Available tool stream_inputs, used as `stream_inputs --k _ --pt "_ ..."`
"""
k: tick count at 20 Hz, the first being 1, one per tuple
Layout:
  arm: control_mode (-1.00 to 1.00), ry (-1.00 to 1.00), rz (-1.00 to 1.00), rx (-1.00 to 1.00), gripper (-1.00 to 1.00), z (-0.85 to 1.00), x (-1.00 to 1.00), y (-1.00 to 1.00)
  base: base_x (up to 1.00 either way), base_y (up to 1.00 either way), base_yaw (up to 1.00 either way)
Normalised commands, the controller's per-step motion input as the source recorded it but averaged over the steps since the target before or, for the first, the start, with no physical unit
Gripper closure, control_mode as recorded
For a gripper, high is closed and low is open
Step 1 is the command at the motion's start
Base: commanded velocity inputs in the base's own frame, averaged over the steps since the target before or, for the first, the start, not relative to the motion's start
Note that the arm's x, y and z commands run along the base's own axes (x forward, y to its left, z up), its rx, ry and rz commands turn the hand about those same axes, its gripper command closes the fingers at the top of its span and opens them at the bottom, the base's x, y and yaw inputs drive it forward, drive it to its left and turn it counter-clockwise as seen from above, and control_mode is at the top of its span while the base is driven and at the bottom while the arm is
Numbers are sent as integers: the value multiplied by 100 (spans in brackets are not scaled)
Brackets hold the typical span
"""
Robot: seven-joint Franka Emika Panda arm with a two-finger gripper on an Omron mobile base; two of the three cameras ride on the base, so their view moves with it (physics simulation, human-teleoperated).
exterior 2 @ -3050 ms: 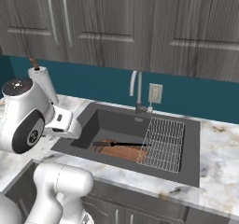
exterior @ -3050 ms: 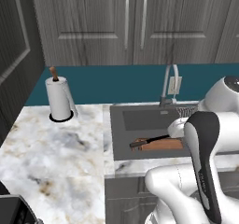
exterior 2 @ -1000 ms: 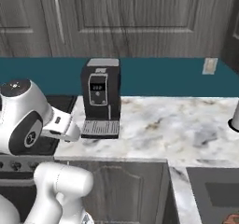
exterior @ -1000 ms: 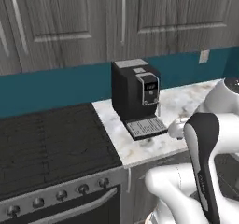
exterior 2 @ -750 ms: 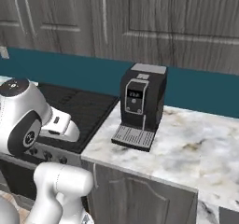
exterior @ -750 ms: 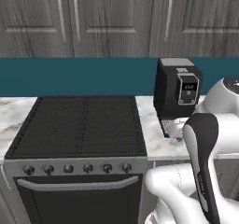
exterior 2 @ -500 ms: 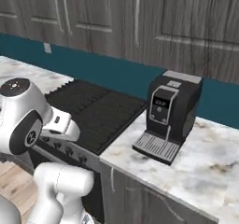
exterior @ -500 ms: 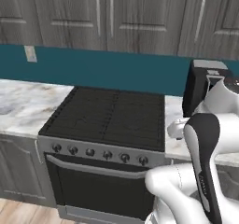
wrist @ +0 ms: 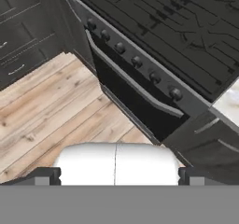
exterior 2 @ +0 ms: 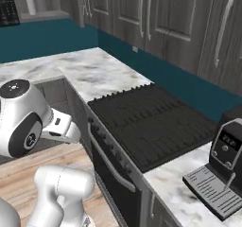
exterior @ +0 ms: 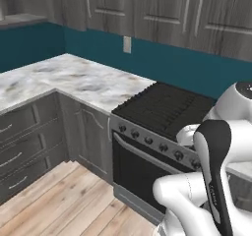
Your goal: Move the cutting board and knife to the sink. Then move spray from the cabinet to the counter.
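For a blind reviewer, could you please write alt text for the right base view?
A black stove sits in a marble counter, a coffee machine at its right. Far left, the spray stands in the cabinet.

One stove [exterior: 170, 109] is showing, with six knobs [wrist: 136, 61] lining its front and one oven handle [wrist: 130, 83] running below them. One coffee machine [exterior 2: 222, 171] is sitting on the counter [exterior 2: 90, 72]. One spray [exterior 2: 30, 3] is standing in the cabinet [exterior 2: 40, 14]. One wall outlet [exterior: 127, 44] is showing.
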Motion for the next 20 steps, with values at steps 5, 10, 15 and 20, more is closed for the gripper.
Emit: stream_inputs --k 5,10,15,20 --pt "100 0 0 0 -100 0 0 0 28 27 56" --pt "100 0 0 0 -100 0 0 0 47 13 47" --pt "100 0 0 0 -100 0 0 0 64 8 38" --pt "100 0 0 0 -100 0 0 0 74 5 27"
